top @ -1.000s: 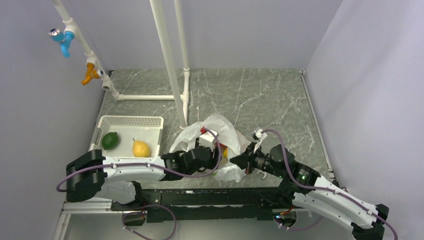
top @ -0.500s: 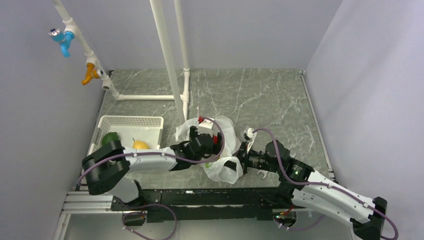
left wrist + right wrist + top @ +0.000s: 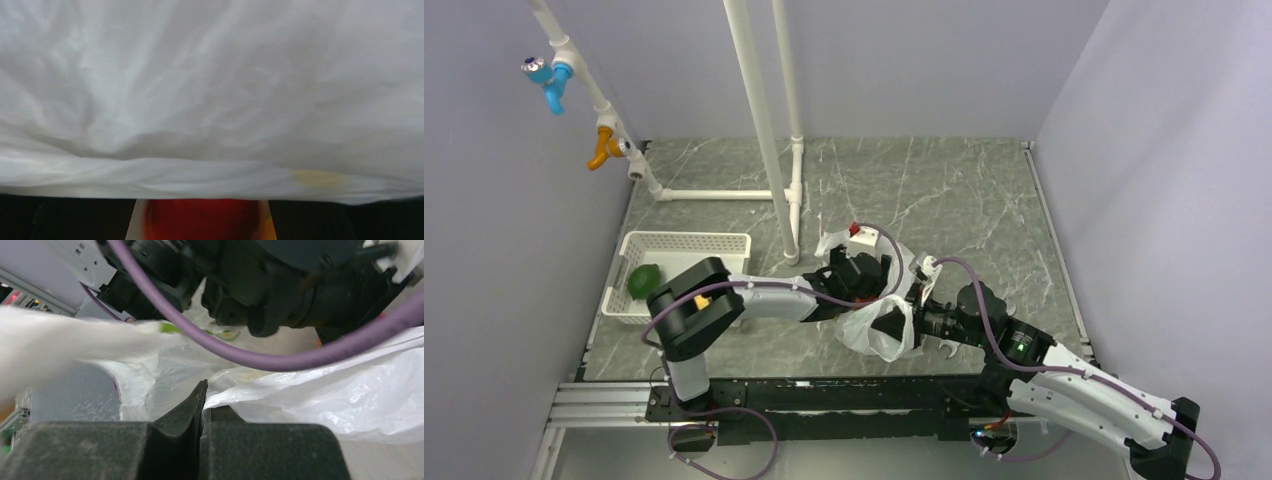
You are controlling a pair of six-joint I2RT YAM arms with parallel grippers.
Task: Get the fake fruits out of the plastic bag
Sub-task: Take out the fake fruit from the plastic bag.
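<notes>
The plastic bag lies crumpled mid-table. My left gripper is pushed inside its mouth. In the left wrist view white plastic fills the frame and hides the fingertips. Below it a red round fruit sits between the spread jaws, with a sliver of orange-yellow fruit beside it. My right gripper is shut on a fold of the bag's edge, its jaws pressed together. A dark green fruit lies in the tray. A yellow fruit peeks from behind the left arm.
The white latticed tray stands at the left. White upright pipes rise just behind the bag, with a pipe frame on the floor. Blue and orange valves hang on the left wall. The left wrist body is close above the right gripper.
My left arm has swung right and reached deeper into the bag. The bag has bunched up toward the right gripper. The yellow fruit in the tray is now mostly hidden by the arm.
</notes>
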